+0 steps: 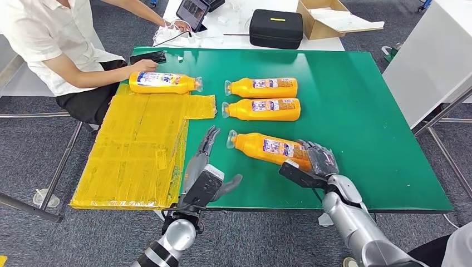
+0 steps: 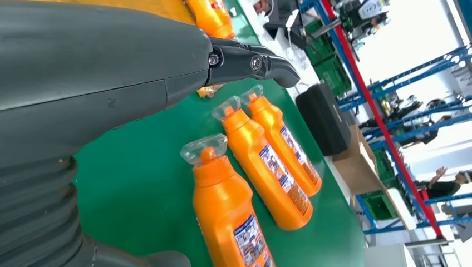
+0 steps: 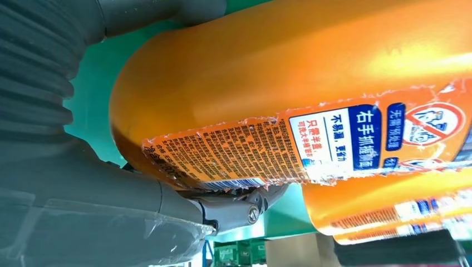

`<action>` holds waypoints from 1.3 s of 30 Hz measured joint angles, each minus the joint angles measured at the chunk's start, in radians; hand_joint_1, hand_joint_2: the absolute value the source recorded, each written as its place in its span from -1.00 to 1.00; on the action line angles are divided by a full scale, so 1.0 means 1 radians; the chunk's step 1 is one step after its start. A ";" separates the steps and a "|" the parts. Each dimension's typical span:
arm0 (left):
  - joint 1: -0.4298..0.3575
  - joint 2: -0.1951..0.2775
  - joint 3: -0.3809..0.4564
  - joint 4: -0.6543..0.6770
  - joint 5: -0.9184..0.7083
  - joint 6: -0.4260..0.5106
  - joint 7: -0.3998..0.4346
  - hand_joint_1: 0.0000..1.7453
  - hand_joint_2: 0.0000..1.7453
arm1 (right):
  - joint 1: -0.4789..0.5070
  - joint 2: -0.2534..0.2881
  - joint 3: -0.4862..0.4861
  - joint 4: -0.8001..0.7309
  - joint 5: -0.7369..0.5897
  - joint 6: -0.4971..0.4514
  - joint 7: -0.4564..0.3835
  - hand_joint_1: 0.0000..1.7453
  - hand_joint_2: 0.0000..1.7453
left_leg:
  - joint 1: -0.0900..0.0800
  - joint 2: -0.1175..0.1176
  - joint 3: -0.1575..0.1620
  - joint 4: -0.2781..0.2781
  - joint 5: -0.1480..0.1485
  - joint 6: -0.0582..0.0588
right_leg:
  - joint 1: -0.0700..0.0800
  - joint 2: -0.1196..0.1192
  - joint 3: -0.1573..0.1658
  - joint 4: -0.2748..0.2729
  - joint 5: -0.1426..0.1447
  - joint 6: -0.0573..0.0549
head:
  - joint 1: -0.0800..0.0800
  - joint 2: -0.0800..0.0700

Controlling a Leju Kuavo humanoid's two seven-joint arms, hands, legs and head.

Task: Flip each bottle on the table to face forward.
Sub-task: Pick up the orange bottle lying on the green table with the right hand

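1. Orange plastic, glossy: nearest bottle lying tilted on the green worktop, base gripped by right hand, fingers wrapped round it.
2. Probably stiff, slippery; hold best kept on the broad body, away from the peeling label.
3. Two more bottles beyond, a fourth under a person's hand.
4. Left hand hovering beside, fingers spread, holding nothing.
5. Fill level impossible to judge; right fingertips hidden behind the bottle.

Open green table rt of bottles; yellow sheet, person's arm crowd left.
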 joint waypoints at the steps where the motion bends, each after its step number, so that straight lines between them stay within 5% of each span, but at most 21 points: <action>1: 0.004 0.000 0.000 -0.003 0.010 0.013 -0.013 -1.00 1.00 | 0.011 0.006 -0.010 -0.009 -0.024 -0.003 -0.019 1.00 1.00 | 0.000 0.000 0.000 0.000 0.000 0.000 | 0.000 0.000 0.000 0.000 0.000 0.000 | 0.000 0.000; 7: 0.065 0.003 0.024 -0.081 0.255 0.069 -0.184 -1.00 1.00 | 0.102 0.055 -0.097 -0.118 -0.268 0.058 -0.156 1.00 1.00 | 0.000 -0.001 -0.002 0.000 0.000 0.000 | 0.000 0.000 -0.001 0.000 -0.001 0.000 | 0.000 0.000; 11: 0.134 0.028 0.037 -0.163 0.453 -0.081 -0.206 -1.00 1.00 | 0.180 0.094 -0.148 -0.235 -0.405 0.110 -0.195 1.00 1.00 | 0.001 -0.002 -0.003 0.000 -0.001 0.000 | 0.000 0.000 -0.003 0.000 -0.001 0.000 | 0.000 0.000; 21: 0.275 0.085 0.063 -0.335 0.509 -0.343 -0.210 -1.00 1.00 | 0.292 0.149 -0.179 -0.425 -0.522 0.258 -0.214 1.00 1.00 | 0.000 -0.002 -0.004 0.000 -0.001 0.000 | 0.000 0.000 -0.003 0.000 -0.001 0.000 | 0.000 0.000; 27: 0.284 0.085 0.094 -0.366 0.461 -0.444 -0.210 -1.00 1.00 | 0.289 0.163 -0.096 -0.429 -0.569 0.524 -0.229 1.00 1.00 | 0.001 -0.001 -0.003 0.000 -0.001 -0.001 | 0.000 0.000 -0.003 0.000 -0.001 -0.001 | 0.000 0.000; 39: 0.234 0.035 0.156 -0.319 0.538 -0.524 -0.210 -1.00 1.00 | 0.245 0.196 0.107 -0.406 -0.592 0.627 -0.289 1.00 1.00 | 0.001 -0.001 -0.003 0.000 0.000 -0.001 | 0.000 0.000 -0.003 0.000 -0.001 0.000 | 0.000 0.000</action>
